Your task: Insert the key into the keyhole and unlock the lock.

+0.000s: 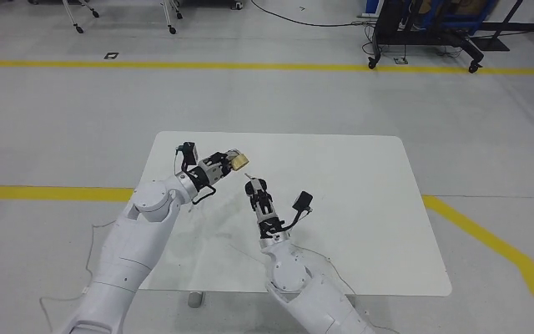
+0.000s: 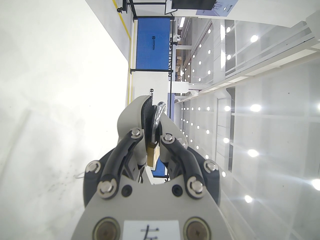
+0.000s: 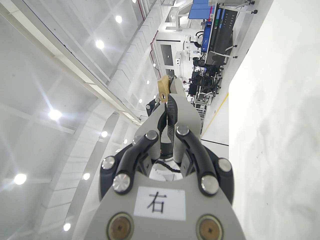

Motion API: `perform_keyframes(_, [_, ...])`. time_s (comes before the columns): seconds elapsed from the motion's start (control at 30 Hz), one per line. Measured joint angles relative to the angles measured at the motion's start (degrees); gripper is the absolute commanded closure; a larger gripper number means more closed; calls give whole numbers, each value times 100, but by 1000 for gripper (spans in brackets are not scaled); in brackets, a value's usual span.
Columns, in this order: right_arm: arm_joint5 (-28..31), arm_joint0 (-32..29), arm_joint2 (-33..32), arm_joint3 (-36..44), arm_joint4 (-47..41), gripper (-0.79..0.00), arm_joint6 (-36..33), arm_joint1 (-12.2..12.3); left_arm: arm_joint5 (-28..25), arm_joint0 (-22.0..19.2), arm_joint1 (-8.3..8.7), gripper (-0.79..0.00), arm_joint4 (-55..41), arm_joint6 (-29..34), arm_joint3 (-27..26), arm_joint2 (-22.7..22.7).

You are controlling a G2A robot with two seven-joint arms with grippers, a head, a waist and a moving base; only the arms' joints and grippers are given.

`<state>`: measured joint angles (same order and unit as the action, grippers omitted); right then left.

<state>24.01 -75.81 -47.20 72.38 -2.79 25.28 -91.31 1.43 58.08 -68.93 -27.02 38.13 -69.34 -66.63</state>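
Observation:
My left gripper is shut on the silver shackle of a brass padlock, held above the white table. The lock's body sticks out from the fingertips. In the right wrist view the padlock faces me with its keyhole in sight. My right gripper is shut on a thin key, whose tip points at the lock's underside. From the right wrist view the gripper sits just short of the keyhole, and the key is mostly hidden between the pads.
Both arms meet over the table's left half. The table's right half is bare. Beyond the far edge lies open floor with a yellow line and wheeled frames at the back.

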Motion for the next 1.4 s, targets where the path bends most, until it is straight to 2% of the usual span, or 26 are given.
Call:
perform_keyframes(0.3, [150, 135, 20, -209, 337, 0, 462, -137, 32, 67, -3, 0, 160, -49, -150, 18])
perform_keyframes(0.87, [25, 207, -14, -417, 413, 0, 413, -320, 50, 116, -12, 0, 239, -20, -219, -15])
perform_keyframes(1.13, [269, 69, -65, -404, 1118, 0, 618, -330, -28, 184, 33, 0, 415, -294, -352, -269])
perform_keyframes(1.4, [117, 126, -103, -451, 975, 0, 478, -405, 5, 269, 37, 0, 479, -249, -467, -269])
